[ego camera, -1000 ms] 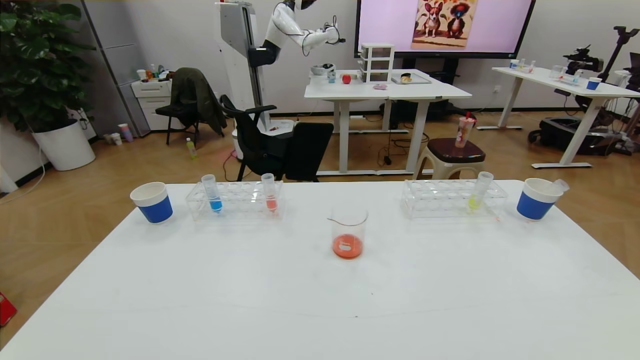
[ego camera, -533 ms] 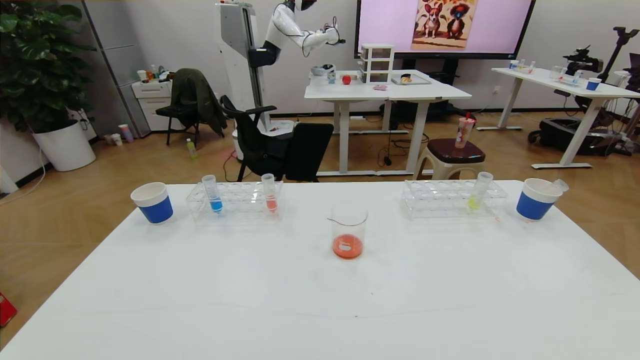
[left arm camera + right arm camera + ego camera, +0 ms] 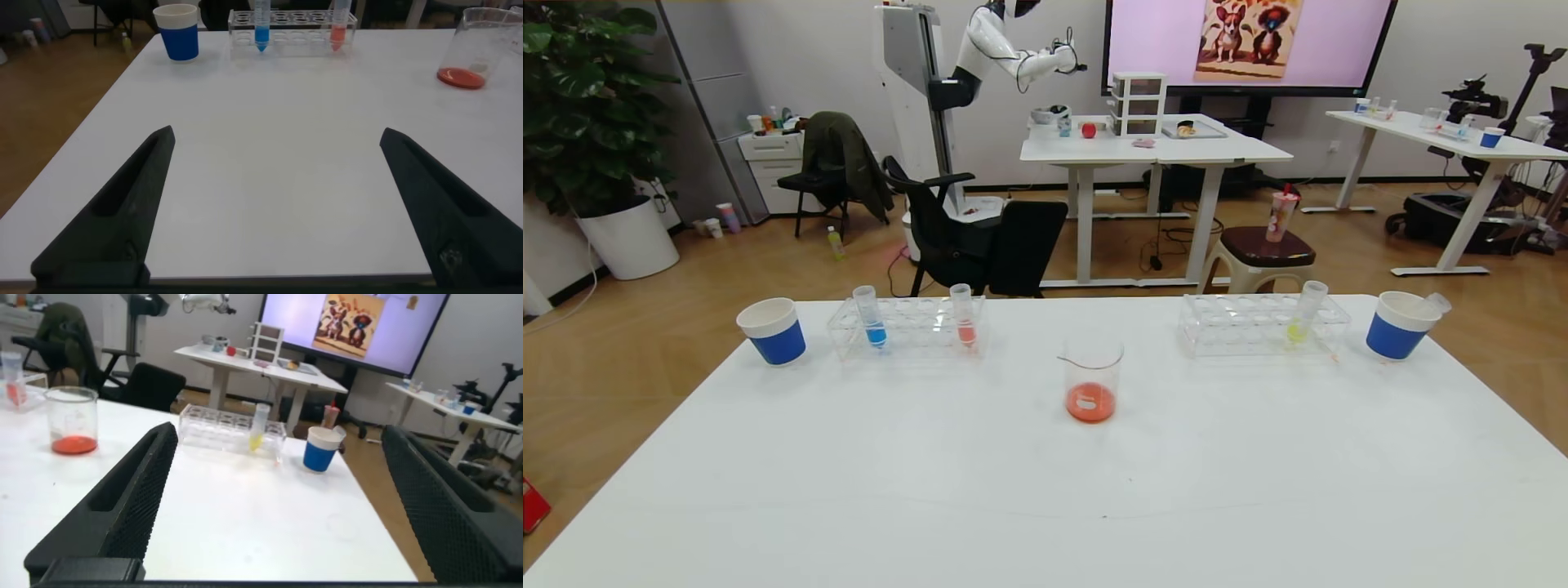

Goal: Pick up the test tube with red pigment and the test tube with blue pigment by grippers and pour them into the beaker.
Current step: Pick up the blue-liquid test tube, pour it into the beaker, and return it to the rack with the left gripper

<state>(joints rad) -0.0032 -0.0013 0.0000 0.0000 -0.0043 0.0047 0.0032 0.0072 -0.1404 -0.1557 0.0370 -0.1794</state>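
Note:
The test tube with blue pigment (image 3: 872, 320) stands upright at the left end of the left rack (image 3: 915, 335); it also shows in the left wrist view (image 3: 261, 26). No tube with a deep red tip is in view. The beaker (image 3: 1092, 380) stands mid-table with red-orange liquid in its bottom, also seen in the left wrist view (image 3: 472, 49) and the right wrist view (image 3: 72, 416). My left gripper (image 3: 276, 135) is open and empty over bare table, well short of the rack. My right gripper (image 3: 278, 429) is open and empty. Neither shows in the head view.
A salmon-orange tube (image 3: 965, 320) stands in the left rack. A yellow-green tube (image 3: 1303, 318) leans in the right rack (image 3: 1241, 331). Blue-banded cups stand at far left (image 3: 772, 331) and far right (image 3: 1396, 328); a clear tube sticks out of the right one.

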